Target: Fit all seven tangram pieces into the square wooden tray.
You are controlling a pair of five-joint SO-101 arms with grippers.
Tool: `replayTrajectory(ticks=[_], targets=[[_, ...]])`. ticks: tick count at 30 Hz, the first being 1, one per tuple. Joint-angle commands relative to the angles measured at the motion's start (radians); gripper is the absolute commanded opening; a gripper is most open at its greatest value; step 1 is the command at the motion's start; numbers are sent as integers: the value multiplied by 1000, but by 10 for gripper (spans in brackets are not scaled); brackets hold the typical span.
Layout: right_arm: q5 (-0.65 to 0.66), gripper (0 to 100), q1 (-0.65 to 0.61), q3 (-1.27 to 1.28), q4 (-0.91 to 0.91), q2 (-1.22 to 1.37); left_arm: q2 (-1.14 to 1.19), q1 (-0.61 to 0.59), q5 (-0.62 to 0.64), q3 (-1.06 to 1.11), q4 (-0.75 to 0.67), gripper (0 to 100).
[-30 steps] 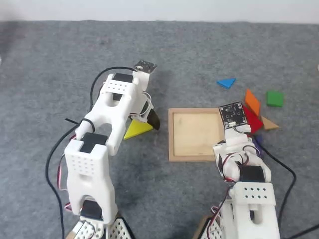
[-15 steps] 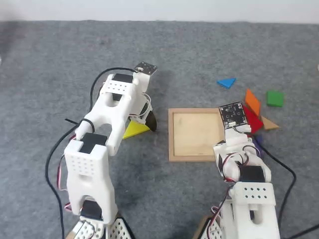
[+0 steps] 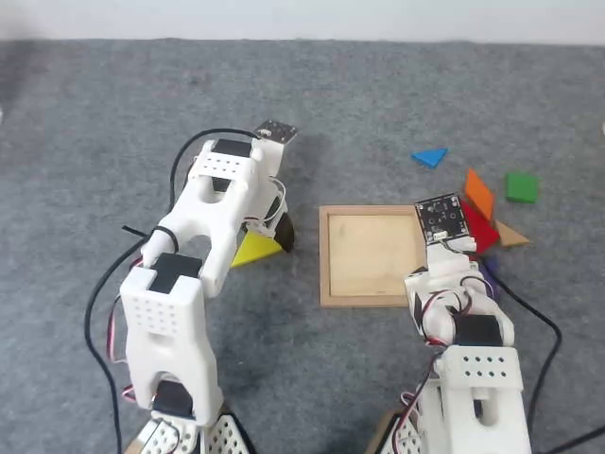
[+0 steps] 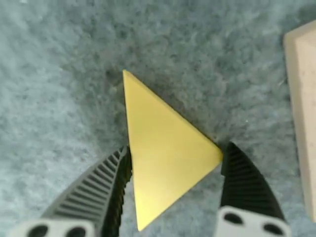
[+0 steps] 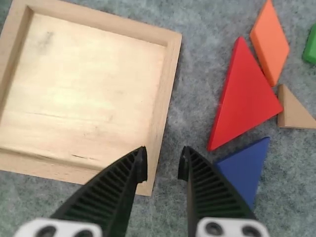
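Arms out over the grey mat (image 3: 113,113), and the left one is the one to watch. It is stretched forward and angled in toward the middle, wrist bent down, left gripper (image 4: 175,163) low on the mat. The yellow triangle (image 4: 163,163) lies flat right between its fingers. One ribbed finger (image 4: 118,173) presses along the triangle's long edge, and the other touches the opposite corner. So that's a grip across the piece, jaws spread wide around it, the piece resting on the mat. From the high view the triangle sits just beside the wooden tray (image 3: 326,255), off its left side, not in it.

Over to the right arm: folded up closer to its base, wrist pointing down. The right gripper (image 5: 163,158) hovers above the tray's near right corner. Its fingers are a narrow gap apart and there is nothing between them.

The tray's floor is bare wood. Just past its right rim lie the red triangle (image 5: 244,98) and the dark blue triangle (image 5: 244,165), the blue one nearest the right gripper. The orange parallelogram (image 5: 270,42) and the tan triangle (image 5: 292,114) are beside the red one. Farther out are the green square (image 3: 521,186) and a small blue triangle (image 3: 430,157), well apart from both grippers.
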Motion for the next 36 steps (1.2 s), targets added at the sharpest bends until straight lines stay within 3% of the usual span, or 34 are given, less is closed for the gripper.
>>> replayTrajectory(ticks=[1, 17, 22, 29, 36], targets=[[15, 126, 5, -11, -16, -19, -5, -2, -15, 12, 31, 250], [15, 126, 5, -11, -16, -19, -404, 6, -20, 19, 206, 250], [15, 126, 5, -11, -13, -19, -382, -3, -17, 38, 175, 283], [15, 126, 5, -11, -13, -19, -144, 12, 20, 73, -23, 324], [15, 126, 5, -11, -15, -19, -51, 11, 26, 36, -35, 324]])
